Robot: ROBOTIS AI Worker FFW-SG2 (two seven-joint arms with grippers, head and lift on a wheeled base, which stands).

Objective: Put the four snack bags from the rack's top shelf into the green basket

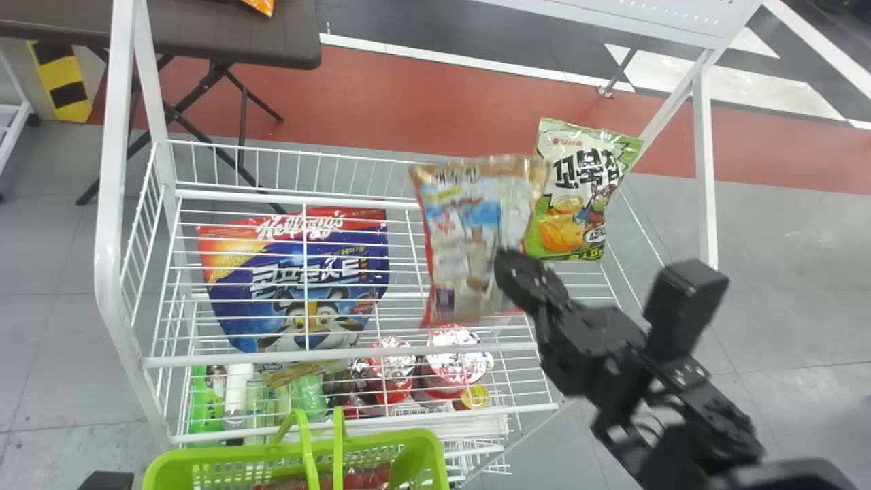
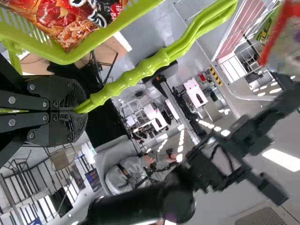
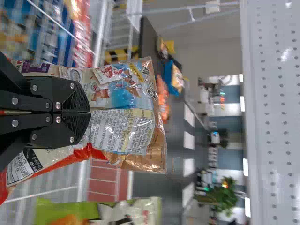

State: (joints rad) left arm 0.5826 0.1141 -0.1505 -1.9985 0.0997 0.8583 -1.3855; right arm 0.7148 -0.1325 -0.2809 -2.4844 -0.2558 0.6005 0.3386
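And there's the right gripper (image 1: 507, 273), clamped on a tan-and-red snack bag (image 1: 452, 248), holding it up over the rack (image 1: 112, 177)! Down front, the left gripper (image 2: 78, 111) is closed on the handles (image 2: 140, 68) of the green basket (image 1: 435, 457), a red bag (image 2: 65, 21) lying inside. Over on the rack's right side sits the green bag (image 1: 578, 194), and to the left, the big blue bag (image 1: 299, 286), seen through the wires!
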